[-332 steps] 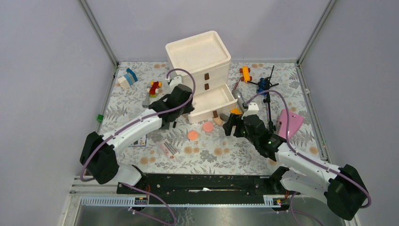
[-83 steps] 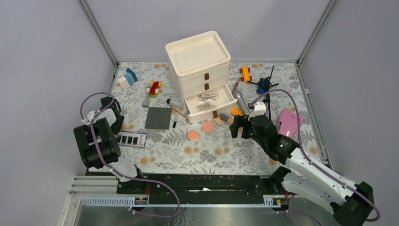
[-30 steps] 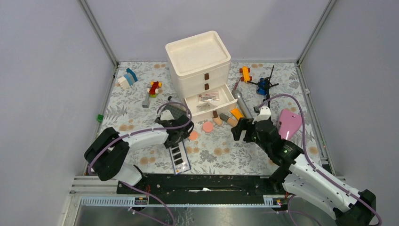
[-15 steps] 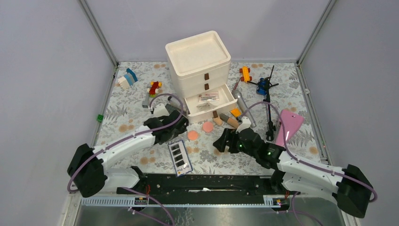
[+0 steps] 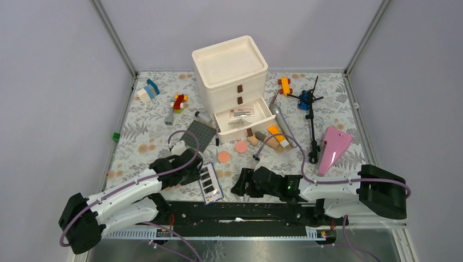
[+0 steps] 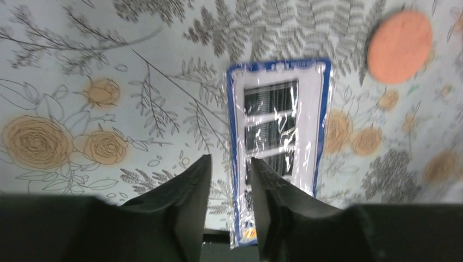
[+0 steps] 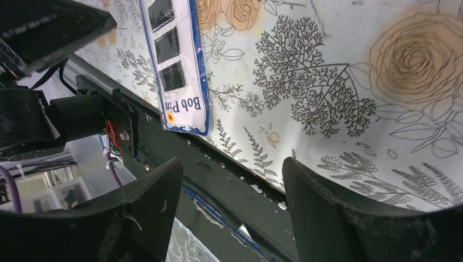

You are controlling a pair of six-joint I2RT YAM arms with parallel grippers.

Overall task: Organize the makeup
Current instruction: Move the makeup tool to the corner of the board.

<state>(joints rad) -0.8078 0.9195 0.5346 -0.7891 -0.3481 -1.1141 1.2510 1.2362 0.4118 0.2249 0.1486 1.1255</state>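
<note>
The left claw [image 6: 230, 160] stands narrowly parted at the left edge of a blue-bordered clear plastic packet [image 6: 284, 147] of dark strips, with nothing between its fingers (whether it touches the packet is unclear). The packet lies flat at the near edge of the floral bench [image 6: 82, 82], one end overhanging. The right claw [image 7: 232, 164] gapes wide and empty near it. A salmon-pink round disc [image 6: 399, 46] lies beyond the packet.

Pin card [image 5: 209, 183] at near edge, open drawer [image 5: 243, 130] jutting mid-table
</note>
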